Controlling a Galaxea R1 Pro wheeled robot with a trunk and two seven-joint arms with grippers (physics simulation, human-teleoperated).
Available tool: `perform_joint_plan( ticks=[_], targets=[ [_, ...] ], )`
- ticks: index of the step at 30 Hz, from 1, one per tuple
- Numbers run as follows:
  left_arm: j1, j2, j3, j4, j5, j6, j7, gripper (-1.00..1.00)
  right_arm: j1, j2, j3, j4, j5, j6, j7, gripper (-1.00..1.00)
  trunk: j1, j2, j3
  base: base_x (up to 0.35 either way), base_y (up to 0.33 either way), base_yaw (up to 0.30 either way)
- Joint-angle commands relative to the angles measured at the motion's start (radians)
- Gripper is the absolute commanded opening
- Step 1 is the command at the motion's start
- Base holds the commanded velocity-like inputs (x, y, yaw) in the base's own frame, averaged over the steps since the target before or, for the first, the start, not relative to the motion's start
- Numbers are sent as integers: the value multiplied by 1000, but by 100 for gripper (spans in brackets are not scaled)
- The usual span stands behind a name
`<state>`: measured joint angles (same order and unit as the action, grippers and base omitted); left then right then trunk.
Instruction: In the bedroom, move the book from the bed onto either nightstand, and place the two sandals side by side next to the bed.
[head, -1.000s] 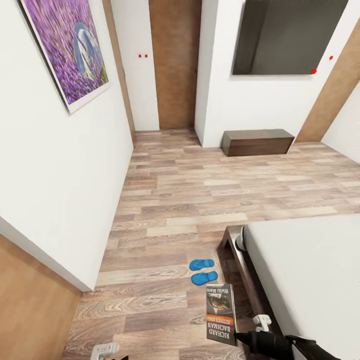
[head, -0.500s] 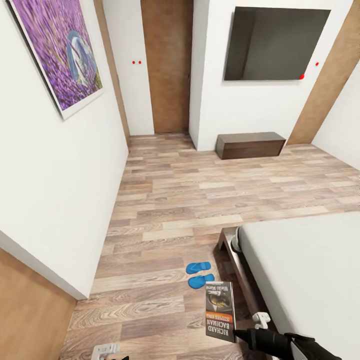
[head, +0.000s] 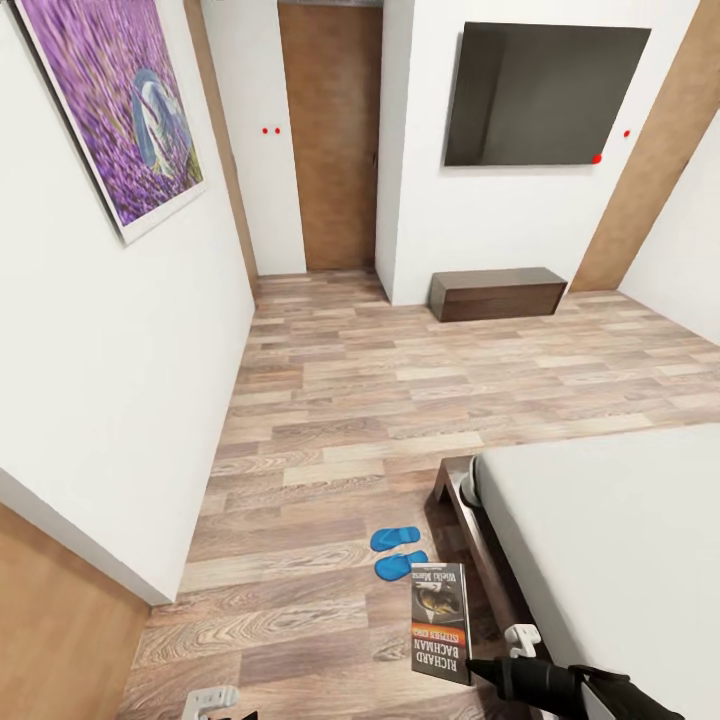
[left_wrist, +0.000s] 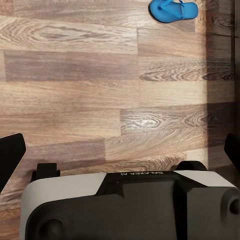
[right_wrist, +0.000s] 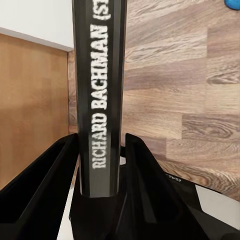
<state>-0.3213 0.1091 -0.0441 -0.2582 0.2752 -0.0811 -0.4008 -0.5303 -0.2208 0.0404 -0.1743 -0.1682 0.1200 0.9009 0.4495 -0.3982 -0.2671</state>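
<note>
The right tool (right_wrist: 100, 150) pinches the book (head: 440, 622) by its spine, above the plank floor (head: 330, 420) beside the bed (head: 600, 540). Since a second ago the view has risen slightly; the thick glossy paperback stays clamped. Both flat blue sandals (head: 398, 550) lie together. The left tool (left_wrist: 120, 150) is spread, empty.

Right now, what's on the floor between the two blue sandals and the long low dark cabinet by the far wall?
Nothing: in the head view, only bare wood-plank floor lies between the sandals and the cabinet.
</note>
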Motion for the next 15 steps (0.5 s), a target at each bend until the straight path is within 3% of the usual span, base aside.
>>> perform_joint_plan(
  ticks=[1,15],
  targets=[
    [-1,1,-4,1,7,-3,-3,100,0,0,4,-1,-11,10,2,-100,1,-2,-1,0,0,0],
    [-1,1,-5,2,7,-3,-3,100,0,0,4,-2,-11,9,1,-100,1,-2,20,0,0,36]
  ],
)
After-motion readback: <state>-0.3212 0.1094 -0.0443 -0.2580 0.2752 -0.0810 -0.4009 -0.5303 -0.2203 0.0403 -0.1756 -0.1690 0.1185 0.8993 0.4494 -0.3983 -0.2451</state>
